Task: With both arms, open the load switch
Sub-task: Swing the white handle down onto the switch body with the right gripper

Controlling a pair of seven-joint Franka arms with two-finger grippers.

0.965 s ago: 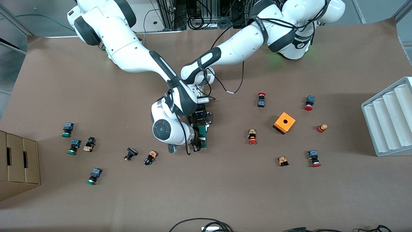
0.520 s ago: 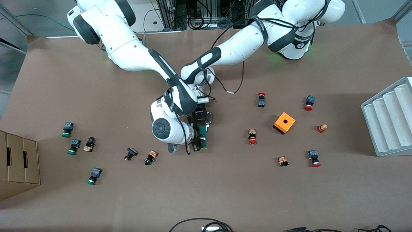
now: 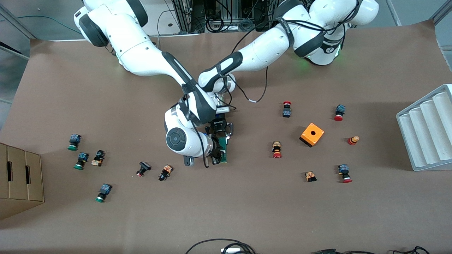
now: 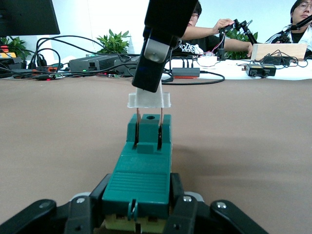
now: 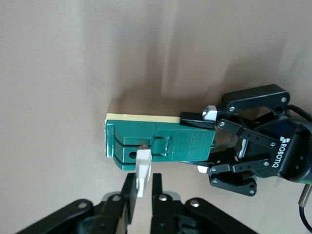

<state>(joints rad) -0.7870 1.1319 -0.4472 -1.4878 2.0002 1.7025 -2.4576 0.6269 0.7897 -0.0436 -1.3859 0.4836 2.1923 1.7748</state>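
Observation:
The load switch (image 3: 222,150) lies flat on the brown table near its middle, a dark-green bar (image 4: 141,170) on a cream base. My left gripper (image 3: 221,141) is shut on one end of the green body (image 5: 161,144); its fingers (image 4: 181,197) press both sides. My right gripper (image 3: 218,157) is at the other end, part open around the small white block (image 5: 143,171). In the left wrist view that white block (image 4: 148,100) stands a little above the green body on two thin pins.
An orange cube (image 3: 312,134) and red-capped buttons (image 3: 277,150) lie toward the left arm's end, by a grey ribbed rack (image 3: 427,130). Green-capped buttons (image 3: 81,160) and a cardboard box (image 3: 19,176) lie toward the right arm's end.
The right gripper's fingers have drawn a little closer to the white block, and the right arm's wrist has shifted slightly. The left gripper and the switch have stayed put.

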